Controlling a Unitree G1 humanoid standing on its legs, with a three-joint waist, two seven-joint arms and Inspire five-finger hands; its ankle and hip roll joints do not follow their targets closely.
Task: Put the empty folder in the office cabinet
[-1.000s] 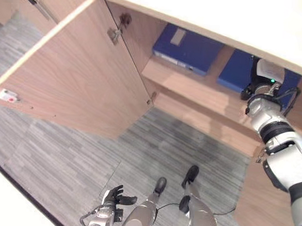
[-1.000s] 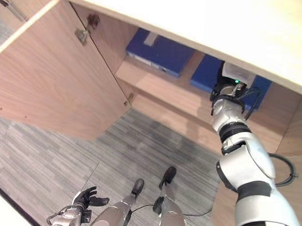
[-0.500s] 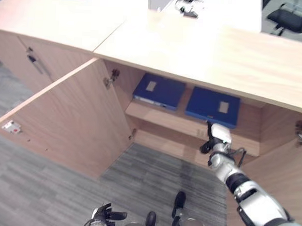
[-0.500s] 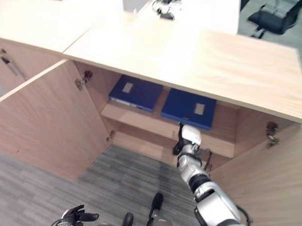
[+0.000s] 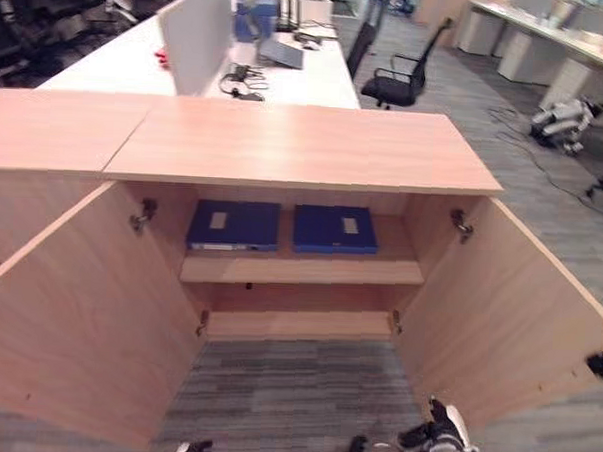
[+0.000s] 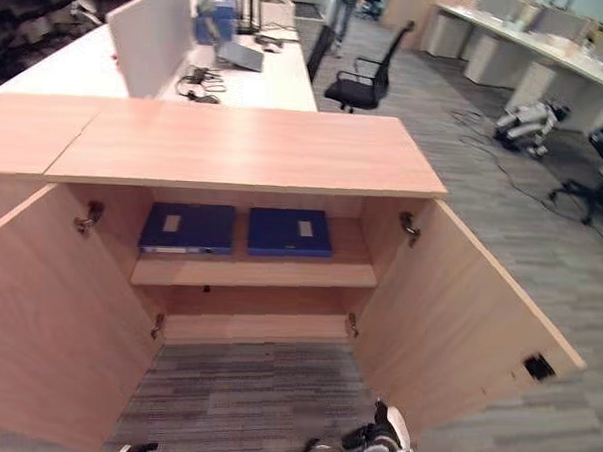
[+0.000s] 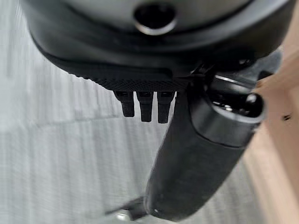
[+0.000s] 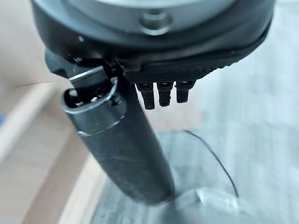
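Standing on the upper shelf (image 5: 302,270) of the open office cabinet (image 5: 295,146) are two flat blue folders; the right-hand folder (image 5: 334,228) lies beside the left-hand folder (image 5: 233,225), near but apart, each bearing a pale label. A second ago the right hand was up at the right-hand folder on the shelf; it has since withdrawn and the view has lifted. The right hand (image 5: 442,445) now hangs low near the carpeted floor (image 5: 294,386), fingers relaxed and straight in its wrist view, holding nothing. The left hand (image 7: 145,107) likewise hangs slack and empty. In my judgement the placement is complete. Cabinet and both doors are smooth pale wood laminate with metal hinges; the folders are rigid, matte, rectangular; the carpet is grey and ribbed.
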